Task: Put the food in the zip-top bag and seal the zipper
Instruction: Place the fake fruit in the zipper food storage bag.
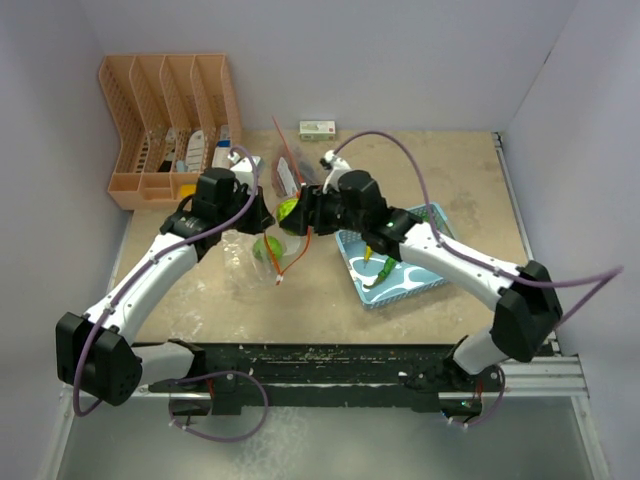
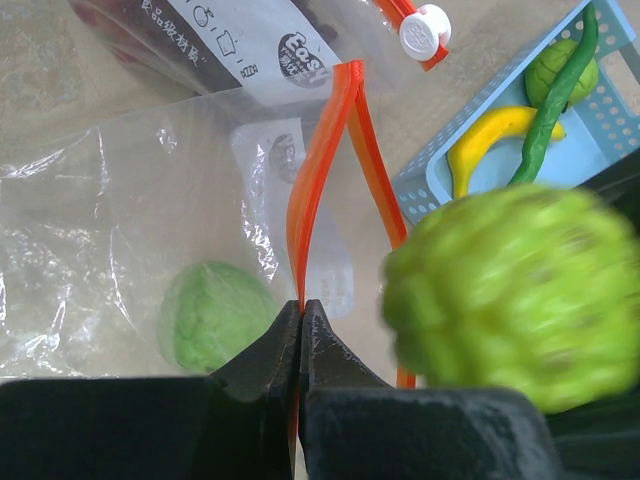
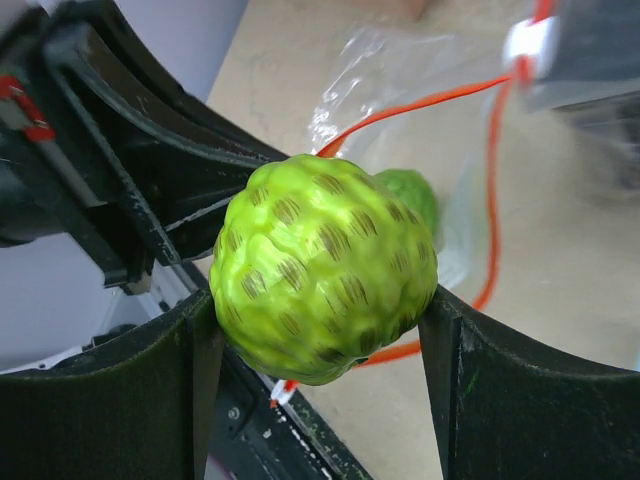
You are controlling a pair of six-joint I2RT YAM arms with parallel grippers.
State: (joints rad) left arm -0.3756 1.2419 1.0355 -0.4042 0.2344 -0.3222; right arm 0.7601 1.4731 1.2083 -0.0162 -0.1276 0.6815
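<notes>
Bag mouth, mid-table. The left gripper (image 2: 301, 330) is pinched tight on the zipper (image 2: 322, 170), its two dark fingertips meeting with the orange-red strip between them. From the mouth's corner, away from that pinch, the strip splits into two bands that bow apart, so the zip-top bag (image 2: 120, 220) stands open. The rest of the bag lies crinkled on the table (image 1: 450, 180).

The right gripper (image 3: 325, 310) clamps a bumpy green fruit (image 3: 325, 265). Its fingers (image 3: 150, 400) stand wide and press the fruit on both sides. The fruit is held clear of the table just beside the bag's mouth — outside the plastic, right of the orange bands in the left wrist view. In the right wrist view the orange loop of the mouth shows behind it.

Inside the bag sits one round green fruit (image 2: 215, 315), seen through the clear film, low and near the pinch.

The light-blue basket (image 2: 420, 190) lies to the right of the bag, close to it. In it are a banana (image 2: 490, 140), a long green pepper (image 2: 555, 100) lying across the banana, and a second green fruit (image 2: 555, 70) at the far end.

Behind the bag is a printed packet (image 2: 230, 40) with a white clip (image 2: 425, 30) beside it. Whether the clip belongs to the packet is unclear.

Back left on the table stands an orange rack (image 1: 165, 130). A small box (image 1: 318, 129) stands at the back wall.
</notes>
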